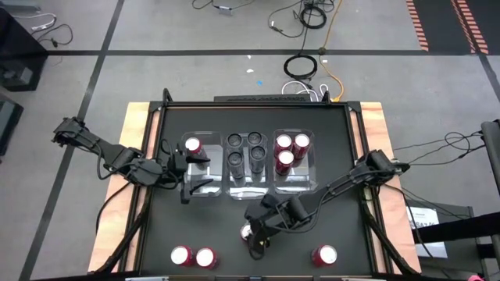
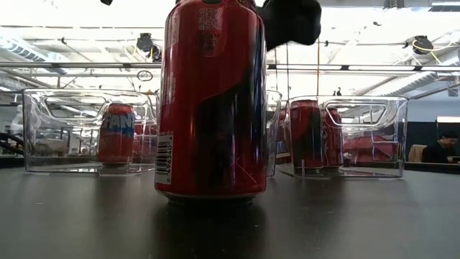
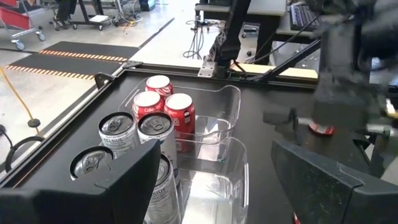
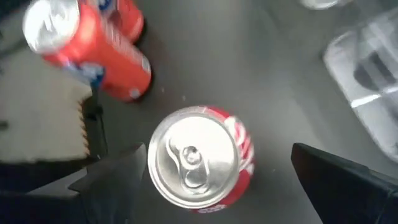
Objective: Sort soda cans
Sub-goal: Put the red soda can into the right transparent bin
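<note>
Several red soda cans with silvery tops and dark cans are in view. My right gripper is open above a red can standing upright on the near-middle table, one finger on either side of its top. Three red cans stand in the right clear bin. Several dark cans stand in the middle bin, and one red can in the left bin. My left gripper is open over the left bin's near end.
Three clear bins sit side by side at mid-table. Loose red cans stand near the table's front edge: two at the left and one at the right. Bare black table lies between bins and front edge.
</note>
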Controlling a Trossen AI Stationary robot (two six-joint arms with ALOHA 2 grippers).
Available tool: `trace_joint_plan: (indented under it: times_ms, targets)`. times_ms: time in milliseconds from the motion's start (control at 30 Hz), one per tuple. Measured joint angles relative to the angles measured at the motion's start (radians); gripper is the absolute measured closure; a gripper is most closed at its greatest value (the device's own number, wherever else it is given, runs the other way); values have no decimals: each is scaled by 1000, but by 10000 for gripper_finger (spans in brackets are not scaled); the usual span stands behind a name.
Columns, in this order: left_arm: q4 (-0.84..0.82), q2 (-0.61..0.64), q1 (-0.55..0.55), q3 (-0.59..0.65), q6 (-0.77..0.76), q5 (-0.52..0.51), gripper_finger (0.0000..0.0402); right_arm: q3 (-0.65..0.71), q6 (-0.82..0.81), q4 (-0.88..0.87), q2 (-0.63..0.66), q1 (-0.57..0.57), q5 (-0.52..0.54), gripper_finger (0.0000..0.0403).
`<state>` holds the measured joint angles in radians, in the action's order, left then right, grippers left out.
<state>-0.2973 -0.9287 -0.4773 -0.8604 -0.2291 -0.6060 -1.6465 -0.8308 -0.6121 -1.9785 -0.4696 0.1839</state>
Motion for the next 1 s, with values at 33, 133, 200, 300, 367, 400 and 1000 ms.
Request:
trace_joint_plan:
  times_ms: [33, 133, 200, 300, 367, 400, 1000]
  targets:
    - [1, 0, 0, 0, 0, 0, 85, 0, 25, 5, -10, -4, 0, 10]
    - [0, 0, 0, 0, 0, 0, 85, 0, 58, 10, -38, -7, -1, 10]
    - [0, 0, 0, 0, 0, 0, 85, 0, 58, 15, -56, -6, -5, 10]
    - [1, 0, 0, 0, 0, 0, 85, 0, 61, 16, -74, -5, -2, 10]
    - [1, 0, 0, 0, 0, 0, 85, 0, 62, 17, -85, -4, -2, 10]
    - [1, 0, 0, 0, 0, 0, 85, 0, 62, 16, -87, -3, -1, 10]
    - [0, 0, 0, 0, 0, 0, 85, 2, 58, -40, -74, 6, -1, 119]
